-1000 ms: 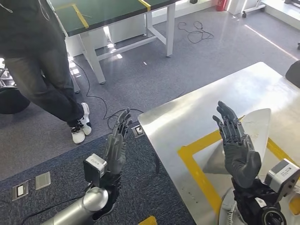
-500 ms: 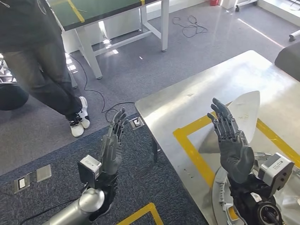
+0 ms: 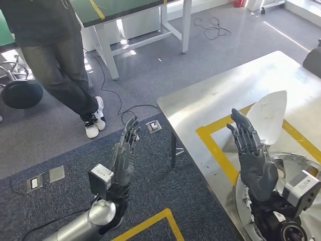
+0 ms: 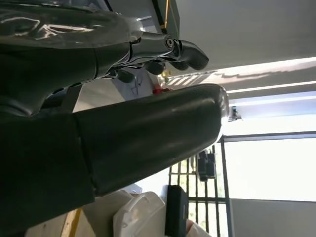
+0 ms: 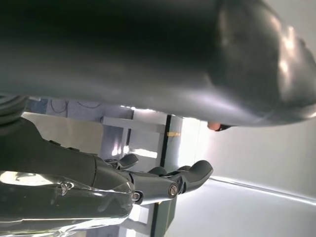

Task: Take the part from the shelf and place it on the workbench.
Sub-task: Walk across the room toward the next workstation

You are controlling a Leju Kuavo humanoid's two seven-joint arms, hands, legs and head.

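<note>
Grey right hand (image 3: 257,163) and left hand (image 3: 122,158) raised, fingers wide, holding nothing. Round metal part (image 3: 303,173) under right wrist, already on steel counter (image 3: 212,103). Risk: right arm dropping, clipping part. Person (image 3: 56,50) standing beyond.

Person (image 3: 56,55) in dark trousers and white shoes at ten o'clock. Green table (image 3: 113,7) at twelve, black cable (image 3: 212,27) at one.

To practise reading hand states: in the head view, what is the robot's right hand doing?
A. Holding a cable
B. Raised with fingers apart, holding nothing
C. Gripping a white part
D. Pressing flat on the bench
B: the right hand is raised above the workbench, fingers apart, holding nothing.
</note>
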